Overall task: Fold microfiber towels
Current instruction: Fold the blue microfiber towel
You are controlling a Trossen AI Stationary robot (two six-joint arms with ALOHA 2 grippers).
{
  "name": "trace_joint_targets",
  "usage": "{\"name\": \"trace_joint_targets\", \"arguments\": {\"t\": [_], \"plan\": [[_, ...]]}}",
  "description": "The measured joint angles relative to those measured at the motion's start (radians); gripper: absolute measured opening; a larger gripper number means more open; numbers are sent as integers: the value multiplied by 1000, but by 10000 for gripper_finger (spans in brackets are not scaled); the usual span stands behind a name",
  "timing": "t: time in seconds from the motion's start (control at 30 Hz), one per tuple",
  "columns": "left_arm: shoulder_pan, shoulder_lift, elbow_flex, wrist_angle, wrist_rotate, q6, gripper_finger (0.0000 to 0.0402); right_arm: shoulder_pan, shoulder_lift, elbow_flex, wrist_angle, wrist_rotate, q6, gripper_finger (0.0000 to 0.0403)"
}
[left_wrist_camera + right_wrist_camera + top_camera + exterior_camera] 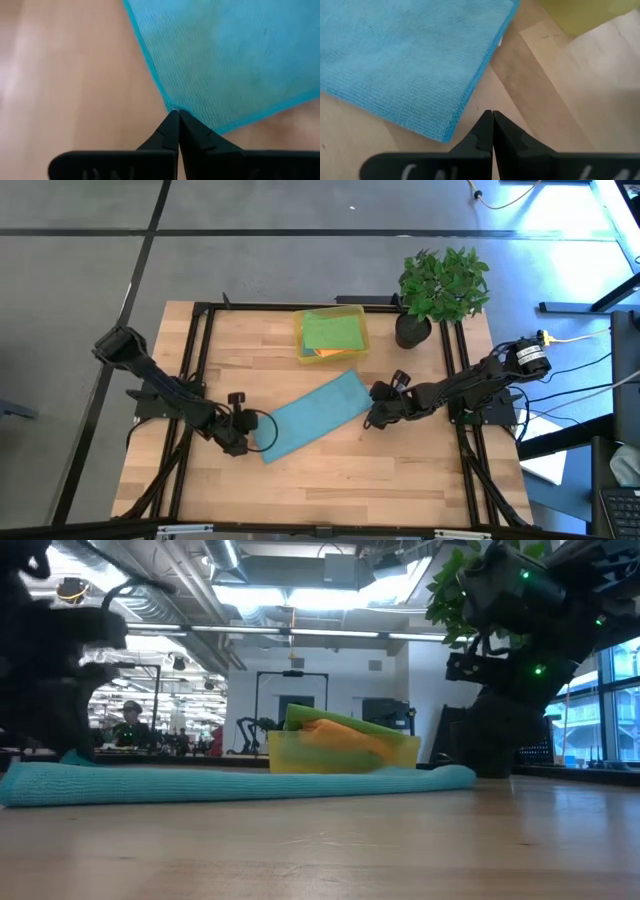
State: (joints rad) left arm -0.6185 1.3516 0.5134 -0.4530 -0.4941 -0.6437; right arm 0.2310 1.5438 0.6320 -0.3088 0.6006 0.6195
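The teal-blue towel (312,416) lies flat on the wooden table (400,480) as a long, narrow folded band, running slantwise across the middle of the board. Its weave is fine and ribbed, its edges are stitched in the same colour, and from table height it shows as a low, soft roll with rounded ends (240,783).

At the towel's nearer, lower end sits the left gripper (243,434), its two dark fingers pressed together with no gap, tips right at the towel's corner (172,111); whether they pinch the hem cannot be told. At the towel's other end, the right gripper (372,417) is likewise closed tight and holds nothing, its tips just off the towel's corner over bare wood (492,116).

Beyond the towel stands a translucent yellow bin (331,334), holding a green towel (333,330) on top and an orange towel (330,354) peeking out beneath. Beside the bin, farther from the towel's right end, stands a potted plant (440,288).
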Motion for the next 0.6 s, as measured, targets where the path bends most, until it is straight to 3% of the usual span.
{"name": "trace_joint_targets", "arguments": {"t": [0.27,0.43,0.6], "plan": [[9,-6,111,-169,-35,2,0,84,-68,1,28,16,-3,6],[8,-6,139,-144,-73,48,0,145,-51,3,143,-31,0,6],[19,-6,90,-80,-52,51,0,164,22,3,194,-105,-4,6]]}}
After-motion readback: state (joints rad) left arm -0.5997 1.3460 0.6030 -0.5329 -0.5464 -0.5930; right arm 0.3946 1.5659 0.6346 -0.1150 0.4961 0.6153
